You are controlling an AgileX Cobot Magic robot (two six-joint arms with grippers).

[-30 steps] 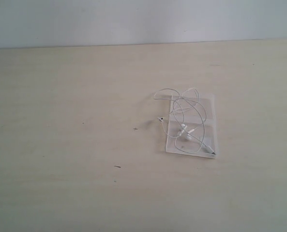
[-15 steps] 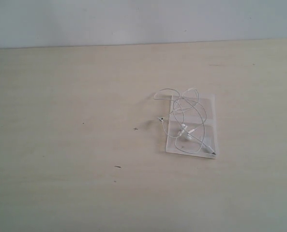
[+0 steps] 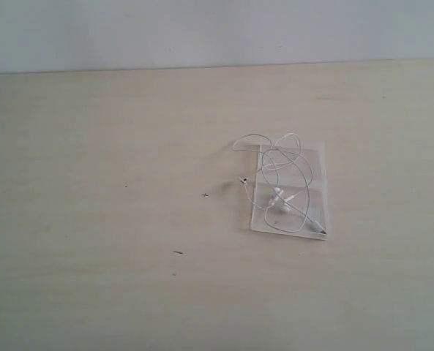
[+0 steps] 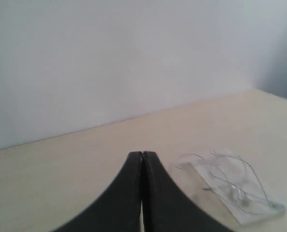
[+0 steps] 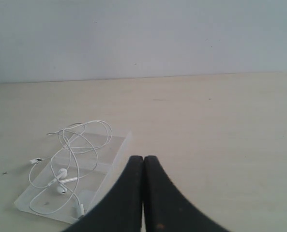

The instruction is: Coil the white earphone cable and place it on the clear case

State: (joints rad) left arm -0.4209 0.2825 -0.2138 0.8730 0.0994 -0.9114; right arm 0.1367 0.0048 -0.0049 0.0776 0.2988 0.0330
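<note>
**Left fingers (image 4: 132, 169) and right fingers (image 5: 133, 170) pressed together, holding nothing, while the cable lies on its case**

Your left fingers are closed tip to tip, the two dark pads meeting along a thin seam with nothing caught between them. Your right fingers are in the same state, flush against each other and empty. Each pair sits above the pale wooden table (image 3: 114, 219), well apart from the work.

The clear case (image 3: 315, 155) lies flat on the table, right of centre in the exterior view, its two panels open side by side. The white earphone cable (image 3: 277, 195) rests on top of it in loose, overlapping loops rather than a tight coil. The two earbuds (image 3: 279, 199) lie close together near the middle of the case.

One loop spills past the far left corner of the case onto the table. A short stretch of cable ends in a small dark tip (image 3: 243, 180), which lies on the table just beside the case's left edge. Another strand runs to the near right corner of the case.

From your left wrist view, the case (image 4: 252, 215) and the cable (image 4: 240, 193) show beyond the fingertips, somewhat blurred. From your right wrist view, the case (image 5: 118, 144) shows more sharply, and the cable (image 5: 65, 178) loops across both panels with the earbuds on the nearer one. A plain light wall (image 3: 202, 29) rises behind the table's far edge.
</note>
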